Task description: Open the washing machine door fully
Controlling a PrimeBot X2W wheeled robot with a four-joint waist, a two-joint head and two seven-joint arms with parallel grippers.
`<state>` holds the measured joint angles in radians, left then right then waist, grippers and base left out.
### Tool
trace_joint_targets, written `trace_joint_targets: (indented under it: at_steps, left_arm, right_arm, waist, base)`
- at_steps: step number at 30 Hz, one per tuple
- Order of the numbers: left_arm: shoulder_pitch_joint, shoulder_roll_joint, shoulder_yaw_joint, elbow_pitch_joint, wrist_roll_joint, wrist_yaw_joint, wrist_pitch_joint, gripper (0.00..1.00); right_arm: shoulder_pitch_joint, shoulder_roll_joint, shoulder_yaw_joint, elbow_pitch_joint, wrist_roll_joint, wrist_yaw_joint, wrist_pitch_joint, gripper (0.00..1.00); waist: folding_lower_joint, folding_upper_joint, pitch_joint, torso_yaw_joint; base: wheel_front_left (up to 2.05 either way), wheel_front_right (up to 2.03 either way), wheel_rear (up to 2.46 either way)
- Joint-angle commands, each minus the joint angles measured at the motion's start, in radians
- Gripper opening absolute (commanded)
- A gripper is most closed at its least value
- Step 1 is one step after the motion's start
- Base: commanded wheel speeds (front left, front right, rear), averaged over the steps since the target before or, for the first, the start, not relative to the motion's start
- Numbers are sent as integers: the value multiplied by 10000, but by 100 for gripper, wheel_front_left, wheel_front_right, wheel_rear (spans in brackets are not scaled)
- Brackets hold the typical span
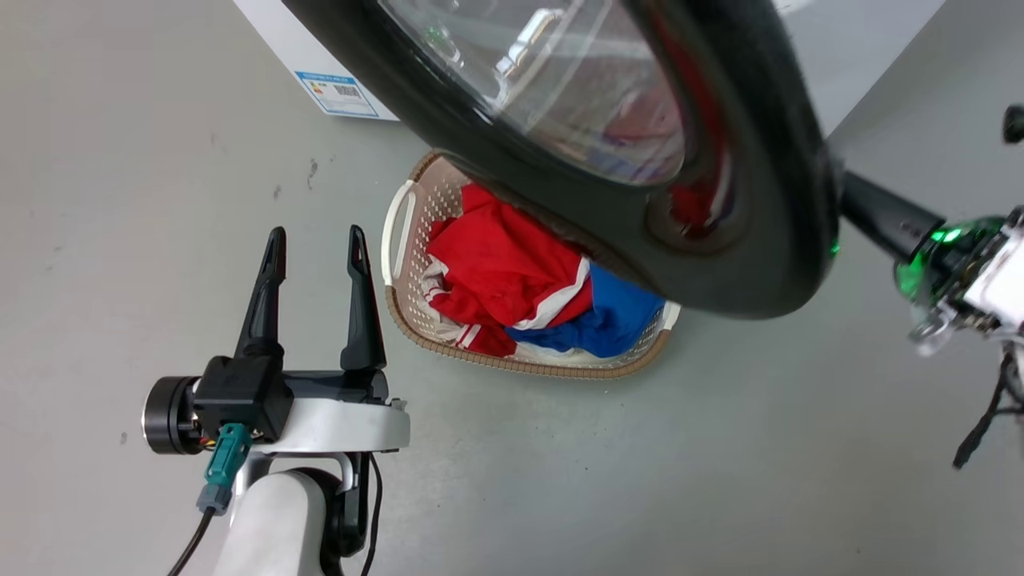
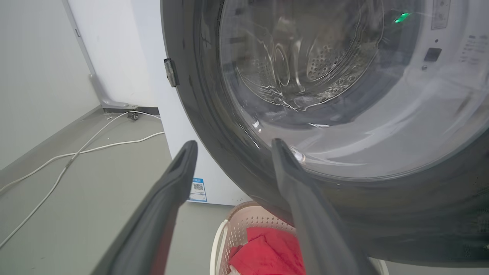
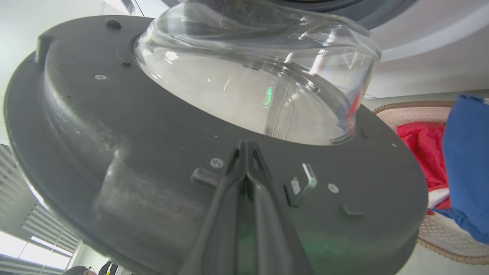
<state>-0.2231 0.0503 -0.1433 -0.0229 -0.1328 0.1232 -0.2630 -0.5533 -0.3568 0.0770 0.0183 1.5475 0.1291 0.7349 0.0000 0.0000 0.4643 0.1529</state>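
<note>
Two fingers of your right pincer (image 3: 247,149) are pressed together with nothing between them, tips against the inner face of the washing machine door (image 3: 114,133), just beside its latch hook (image 3: 303,183); the door lies straight ahead of that pincer, swung out from the washing machine (image 1: 304,56) and hanging over the laundry basket (image 1: 398,232); a push along the fingers should, I judge, carry it wider; your left pincer (image 1: 316,240) is spread wide and empty, on the door's outer side, apart from it; the right arm is nearer.
</note>
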Motion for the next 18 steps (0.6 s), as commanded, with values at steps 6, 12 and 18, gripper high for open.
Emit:
trace_joint_targets:
  at_steps: [6, 12, 18]
  left_arm:
    - [228, 1, 62, 99, 84, -31, -28, 100]
    - [434, -1, 90, 194, 157, -89, -28, 100]
    - [696, -1, 140, 271, 238, -150, -28, 100]
  right_arm:
    - [1063, 383, 343, -541, 108, 29, -73, 0]
    - [1833, 749, 685, -950, 165, 30, -111, 0]
    - [2552, 1112, 1014, -1082, 284, 30, -139, 0]
  waist:
    - [0, 0, -386, -32]
    - [0, 0, -818, -48]
    - [0, 0, -1241, -60]
  base:
    - [0, 0, 0]
    - [0, 0, 0]
    - [0, 0, 0]
